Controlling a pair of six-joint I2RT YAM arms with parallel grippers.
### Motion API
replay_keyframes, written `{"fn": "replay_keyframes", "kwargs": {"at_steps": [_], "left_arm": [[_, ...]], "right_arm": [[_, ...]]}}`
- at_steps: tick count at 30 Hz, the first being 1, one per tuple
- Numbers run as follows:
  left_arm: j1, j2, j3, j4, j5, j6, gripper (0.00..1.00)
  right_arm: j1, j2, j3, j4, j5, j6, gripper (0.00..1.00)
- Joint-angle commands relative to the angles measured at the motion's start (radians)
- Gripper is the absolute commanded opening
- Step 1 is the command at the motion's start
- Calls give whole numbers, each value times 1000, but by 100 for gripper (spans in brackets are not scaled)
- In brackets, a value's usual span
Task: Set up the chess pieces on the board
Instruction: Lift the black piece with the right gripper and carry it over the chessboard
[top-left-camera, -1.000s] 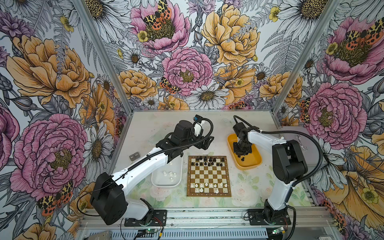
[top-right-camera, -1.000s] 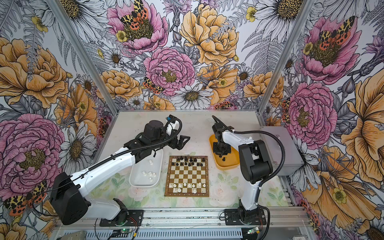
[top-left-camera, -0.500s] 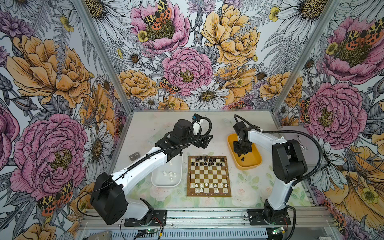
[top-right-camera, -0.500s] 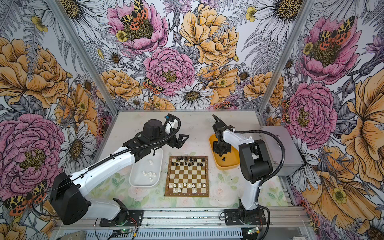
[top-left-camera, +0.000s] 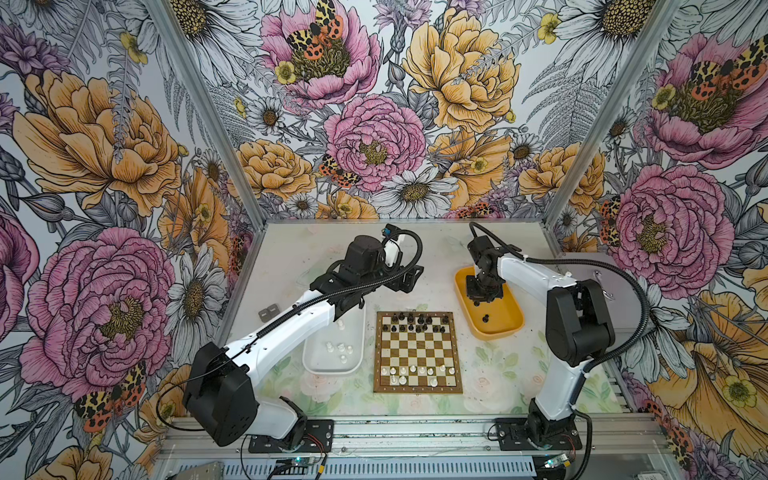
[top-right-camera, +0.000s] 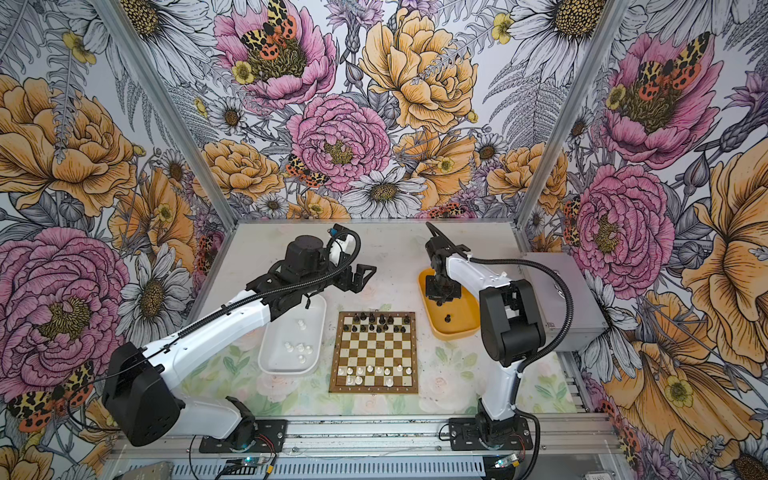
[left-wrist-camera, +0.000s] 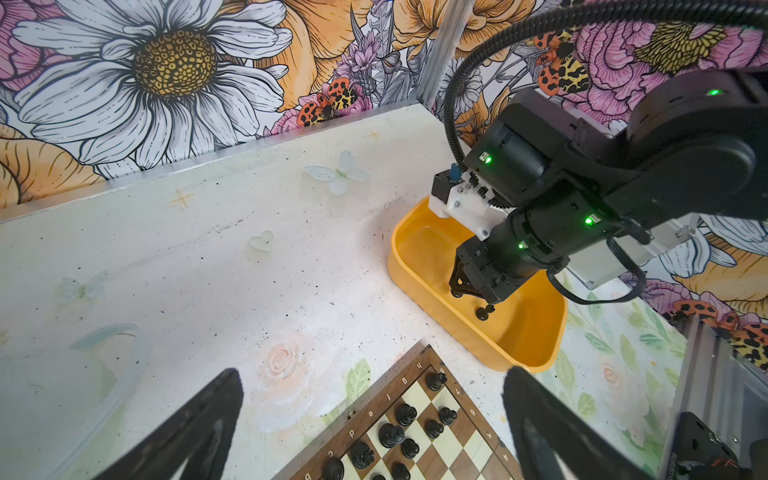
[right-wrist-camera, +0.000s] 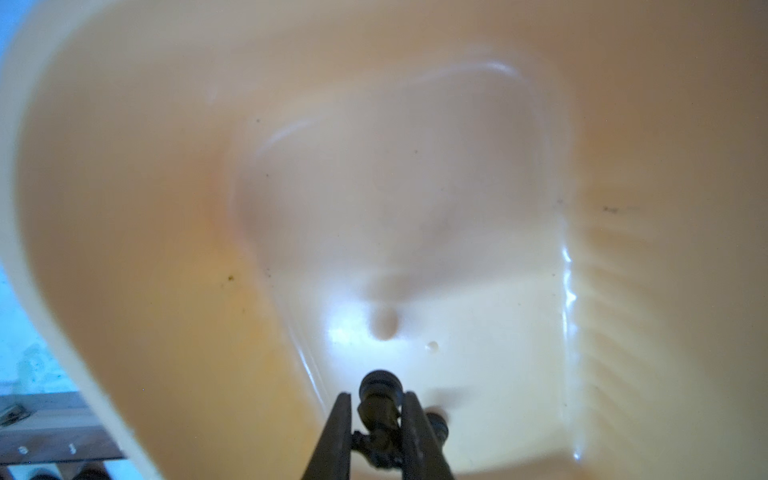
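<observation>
Jaws of right gripper (right-wrist-camera: 377, 397) are clamped on one black piece (right-wrist-camera: 380, 384) low inside yellow tray (top-left-camera: 505, 328), piece's long axis seemingly running along the fingers. Second black piece (top-left-camera: 485, 318) sits loose in tray. Board (top-left-camera: 417, 353) lies lower left of the grip in both top views, black rows nearest. Left gripper (left-wrist-camera: 374, 376) spread wide, empty, above board's top edge.

Both top views look down from high up at the front, side by side, and show nearly the same: the whole counter (top-left-camera: 291, 253) and the board (top-right-camera: 374, 351). The left wrist camera hangs over the counter and looks across a board corner to the yellow tray (left-wrist-camera: 536, 328). The right wrist camera sits very close inside that tray, behind the right tool (right-wrist-camera: 376, 401); its view is blurry.
</observation>
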Motion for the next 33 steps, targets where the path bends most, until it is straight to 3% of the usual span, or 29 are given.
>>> {"fn": "replay_keyframes", "kwargs": {"at_steps": [1, 10, 33], "left_arm": [[17, -20, 4, 11, -18, 11, 99], [23, -75, -57, 37, -40, -3, 99], [23, -236, -172, -1, -81, -21, 99]], "right_arm": [[-7, -26, 51, -30, -34, 3, 17], [21, -66, 129, -80, -53, 26, 16], [251, -53, 204, -107, -66, 99, 16]]}}
